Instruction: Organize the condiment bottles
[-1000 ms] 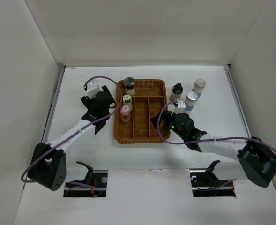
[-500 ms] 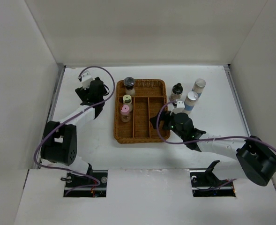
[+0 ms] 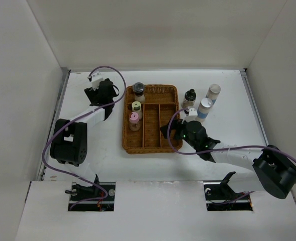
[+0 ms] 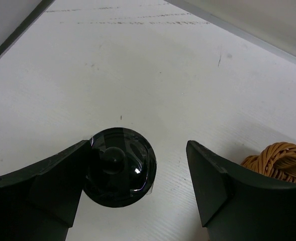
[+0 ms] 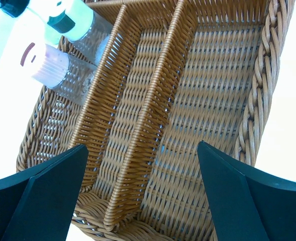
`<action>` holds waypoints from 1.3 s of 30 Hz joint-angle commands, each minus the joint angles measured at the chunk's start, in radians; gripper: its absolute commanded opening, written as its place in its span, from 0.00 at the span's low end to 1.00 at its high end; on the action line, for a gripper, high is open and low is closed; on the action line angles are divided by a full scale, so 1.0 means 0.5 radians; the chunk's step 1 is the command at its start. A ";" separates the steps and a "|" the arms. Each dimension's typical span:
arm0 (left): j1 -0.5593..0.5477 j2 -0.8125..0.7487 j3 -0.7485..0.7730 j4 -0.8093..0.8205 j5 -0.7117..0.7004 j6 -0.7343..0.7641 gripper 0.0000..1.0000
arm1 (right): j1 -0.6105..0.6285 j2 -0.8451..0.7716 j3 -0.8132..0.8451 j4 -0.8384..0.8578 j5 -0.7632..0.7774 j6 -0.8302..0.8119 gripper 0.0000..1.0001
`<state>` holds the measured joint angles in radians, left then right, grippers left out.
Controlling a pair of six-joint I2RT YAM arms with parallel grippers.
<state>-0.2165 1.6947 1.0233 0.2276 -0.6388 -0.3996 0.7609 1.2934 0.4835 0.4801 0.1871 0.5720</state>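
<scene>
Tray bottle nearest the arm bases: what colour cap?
Pink cap, clearest in the top external view.

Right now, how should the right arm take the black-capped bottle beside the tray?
Grip the black-capped bottle around its cap, from straight above. It stands upright, the tray close on one side and a white-capped bottle on the other, so I'd set the fingers near and far.
</scene>
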 commanded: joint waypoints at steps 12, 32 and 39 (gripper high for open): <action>0.033 -0.294 -0.175 0.189 -0.066 -0.008 0.76 | 0.014 0.067 0.098 0.077 -0.015 -0.015 0.98; 0.119 0.108 0.089 0.073 0.096 0.023 0.53 | 0.014 0.076 0.101 0.077 -0.015 -0.021 0.98; 0.088 -0.213 -0.119 0.073 0.017 -0.026 0.35 | 0.014 0.073 0.098 0.083 -0.015 -0.021 0.98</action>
<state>-0.1650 1.7229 1.0069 0.2501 -0.6010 -0.3935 0.7609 1.3293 0.4950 0.4801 0.1860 0.5720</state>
